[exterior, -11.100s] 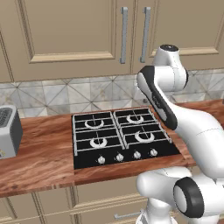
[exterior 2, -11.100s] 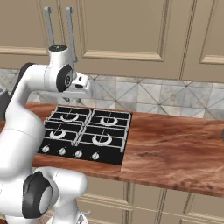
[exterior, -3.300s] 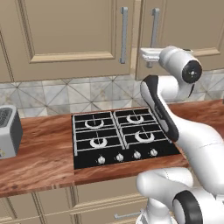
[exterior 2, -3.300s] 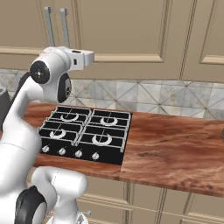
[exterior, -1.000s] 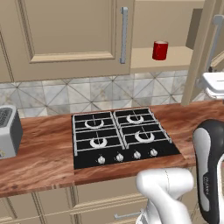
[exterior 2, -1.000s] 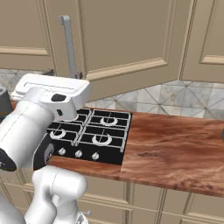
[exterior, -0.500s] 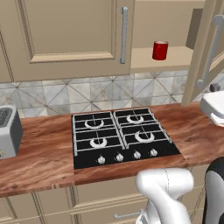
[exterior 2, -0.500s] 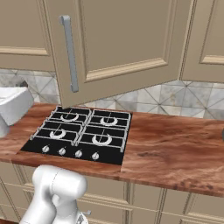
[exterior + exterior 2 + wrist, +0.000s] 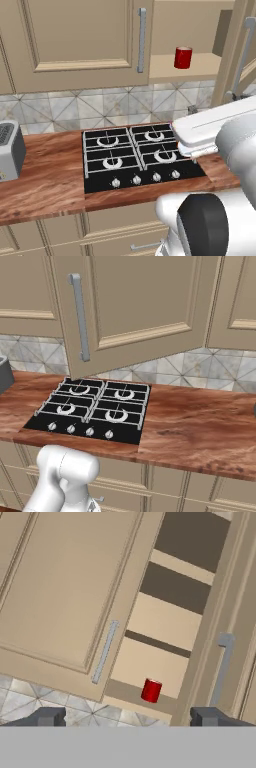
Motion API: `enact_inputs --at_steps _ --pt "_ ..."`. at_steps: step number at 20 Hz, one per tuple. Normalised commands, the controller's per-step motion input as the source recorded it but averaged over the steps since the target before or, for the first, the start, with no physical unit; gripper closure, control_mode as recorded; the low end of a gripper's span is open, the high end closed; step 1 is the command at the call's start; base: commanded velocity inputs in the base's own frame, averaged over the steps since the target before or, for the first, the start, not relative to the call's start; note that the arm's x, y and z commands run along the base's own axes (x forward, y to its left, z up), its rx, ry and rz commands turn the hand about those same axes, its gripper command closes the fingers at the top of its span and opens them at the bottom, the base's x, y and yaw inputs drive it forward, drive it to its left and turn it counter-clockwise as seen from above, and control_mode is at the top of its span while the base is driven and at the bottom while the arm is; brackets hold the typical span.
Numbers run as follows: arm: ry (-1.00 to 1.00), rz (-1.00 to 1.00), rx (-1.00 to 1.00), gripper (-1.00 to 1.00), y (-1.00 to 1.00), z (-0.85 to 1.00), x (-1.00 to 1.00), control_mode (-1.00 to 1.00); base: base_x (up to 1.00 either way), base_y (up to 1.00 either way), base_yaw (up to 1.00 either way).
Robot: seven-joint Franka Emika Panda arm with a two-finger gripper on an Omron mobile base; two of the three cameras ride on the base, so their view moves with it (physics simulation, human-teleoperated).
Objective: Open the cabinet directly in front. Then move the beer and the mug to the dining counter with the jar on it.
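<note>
With the cabinet point(image 9: 235, 75) door swung open, the mug point(image 9: 183, 57) waits at two o'clock, ungrasped; the gripper point(image 9: 129, 716) gapes wide, empty.

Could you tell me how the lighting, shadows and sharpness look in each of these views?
Left base view: even, flat light, with the mug crisp on its shelf and a dim recess behind it. Right base view: the swung-open cabinet door is evenly lit, with soft sheen on the wooden worktop. Hand view: tilted, mildly soft, with dark bands between the shelves.
</note>
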Motion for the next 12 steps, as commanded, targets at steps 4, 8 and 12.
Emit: enact_inputs --at_steps 4,8,12 --pt "0.01 -0.07 -0.01 -1.00 0.13 0.00 0.84 -1.00 0.00 0.00 0.00" --pt "0.03 -0.17 0.00 -1.00 0.00 -0.04 0.88 -1.00 0.00 0.00 0.00" --pt "0.05 -0.24 0.00 -1.00 0.00 -0.05 0.91 -1.00 0.00 0.00 0.00"
